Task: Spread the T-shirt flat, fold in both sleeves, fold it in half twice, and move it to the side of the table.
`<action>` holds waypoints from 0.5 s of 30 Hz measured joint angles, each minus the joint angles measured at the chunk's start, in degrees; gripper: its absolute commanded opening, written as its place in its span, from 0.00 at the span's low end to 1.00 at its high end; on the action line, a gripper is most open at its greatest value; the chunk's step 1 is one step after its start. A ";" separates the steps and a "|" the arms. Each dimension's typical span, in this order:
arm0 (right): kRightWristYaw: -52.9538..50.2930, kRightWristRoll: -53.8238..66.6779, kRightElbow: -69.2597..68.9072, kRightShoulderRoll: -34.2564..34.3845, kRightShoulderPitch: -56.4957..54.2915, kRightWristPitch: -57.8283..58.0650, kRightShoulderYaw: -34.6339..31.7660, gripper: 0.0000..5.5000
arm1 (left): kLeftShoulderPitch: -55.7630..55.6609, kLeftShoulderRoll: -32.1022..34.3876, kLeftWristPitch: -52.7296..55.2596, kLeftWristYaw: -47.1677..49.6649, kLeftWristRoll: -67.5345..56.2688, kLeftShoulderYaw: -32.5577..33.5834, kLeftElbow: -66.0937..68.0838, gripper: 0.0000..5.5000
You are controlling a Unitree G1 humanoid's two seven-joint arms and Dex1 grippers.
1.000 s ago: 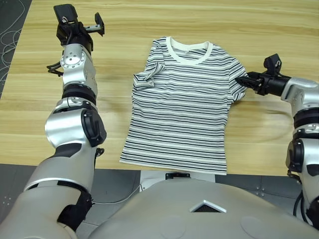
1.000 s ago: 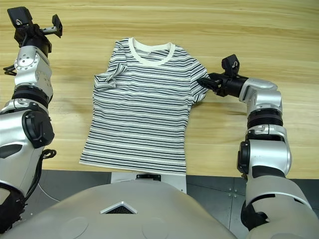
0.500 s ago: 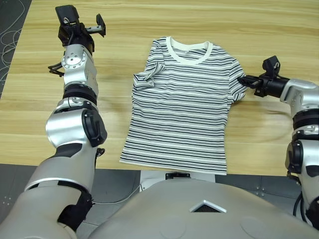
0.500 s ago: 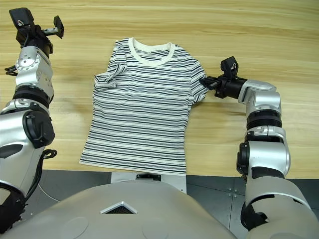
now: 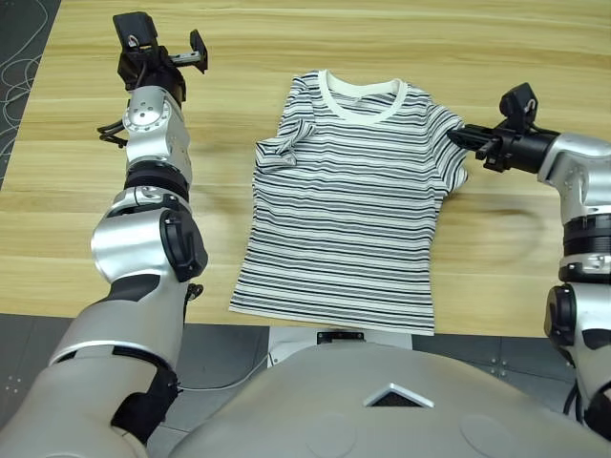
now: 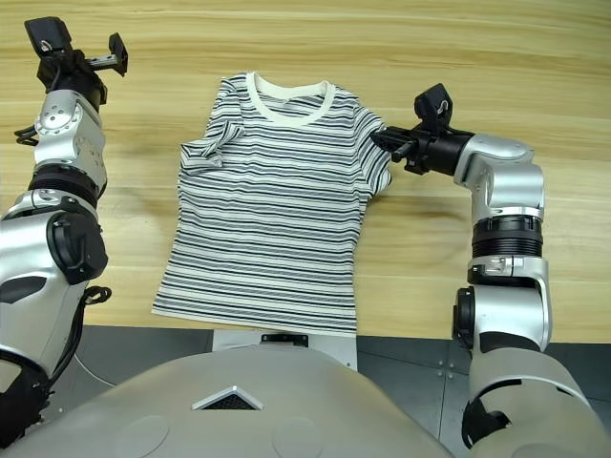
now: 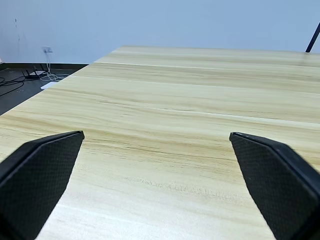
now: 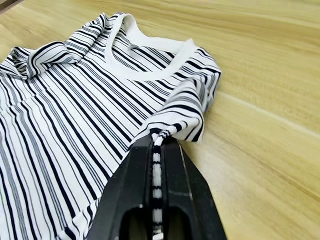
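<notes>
Striped T-shirt point(image 5: 348, 205) lies mostly flat between my hands. My right gripper point(image 8: 157, 150) is clamped on its sleeve hem point(image 8: 185, 107). My left gripper point(image 7: 157, 140) hangs spread, well apart from the crumpled far sleeve point(image 5: 282, 148). I judge one sleeve fold, both halvings and the move remain.

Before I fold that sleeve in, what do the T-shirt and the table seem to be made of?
T-shirt: soft, thin knit fabric, probably cotton jersey. It looks matte, and it bunches at one sleeve and creases.
Table: pale wood or wood-look laminate with a low sheen. Long grain lines and plank seams show, but which I cannot tell.
</notes>
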 measured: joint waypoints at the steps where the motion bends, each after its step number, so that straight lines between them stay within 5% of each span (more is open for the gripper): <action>1: -0.11 0.19 -0.91 0.08 0.12 0.39 0.20 0.02 | 0.00 0.00 0.00 0.00 -0.01 0.01 0.00 1.00; 15: -2.11 -0.43 -3.29 7.44 -1.89 1.40 7.61 0.02 | -0.01 -1.26 0.00 0.00 0.02 0.00 0.89 1.00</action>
